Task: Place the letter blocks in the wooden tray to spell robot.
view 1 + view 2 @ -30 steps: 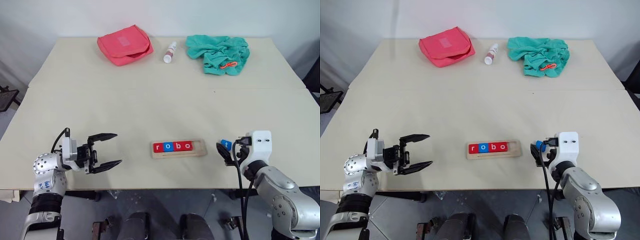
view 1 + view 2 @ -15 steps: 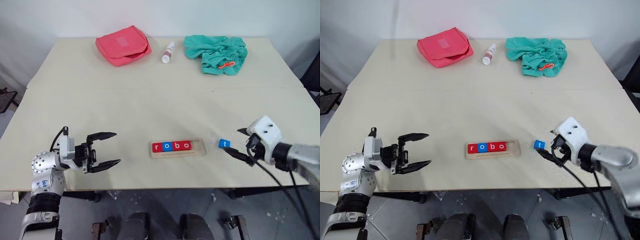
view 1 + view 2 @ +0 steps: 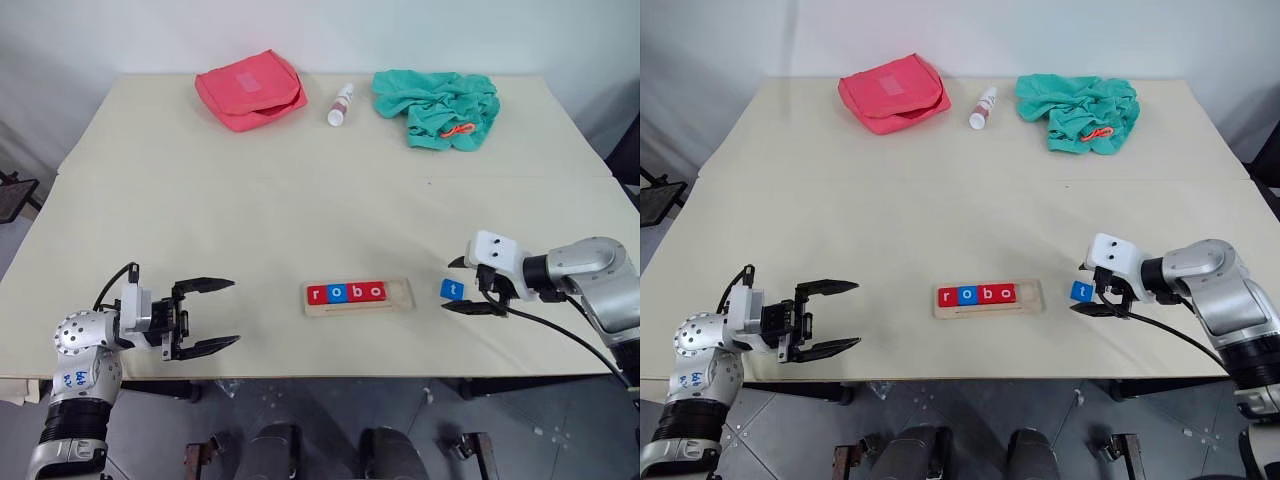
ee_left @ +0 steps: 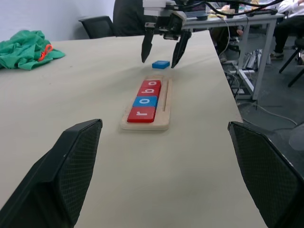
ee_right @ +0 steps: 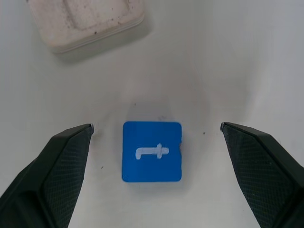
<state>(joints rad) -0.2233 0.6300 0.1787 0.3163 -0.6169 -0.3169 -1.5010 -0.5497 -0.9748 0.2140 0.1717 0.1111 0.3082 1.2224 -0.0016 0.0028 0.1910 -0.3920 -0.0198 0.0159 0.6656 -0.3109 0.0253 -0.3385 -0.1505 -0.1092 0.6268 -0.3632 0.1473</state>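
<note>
Left eye view takes in the pale table (image 3: 300,190), with the wooden tray (image 3: 358,298) lying near its front edge as the landmark for everything else. Far behind the tray, along the back of the table, a green cloth (image 3: 436,106) sits to the right, a red fabric pouch (image 3: 250,90) to the left, and a small white bottle (image 3: 340,104) lies between those two. Well to the left of the tray, the left gripper (image 3: 208,315) hovers by the front edge, pointing toward the tray with its two black fingers spread wide and nothing between them. To the right of the tray, the right gripper (image 3: 462,285) is angled down at the table with its fingers also spread wide, one on each side of the blue t block (image 3: 452,289) without touching it. That block lies flat on the table just beside the tray's right end, apart from it. In the tray itself, four letter blocks (image 3: 345,293) sit side by side from the left end, red r, blue o, red b, red o, leaving the rightmost slot bare. In the right wrist view the blue t block (image 5: 152,151) lies midway between the two open fingers, with the tray's end (image 5: 85,21) close by.
</note>
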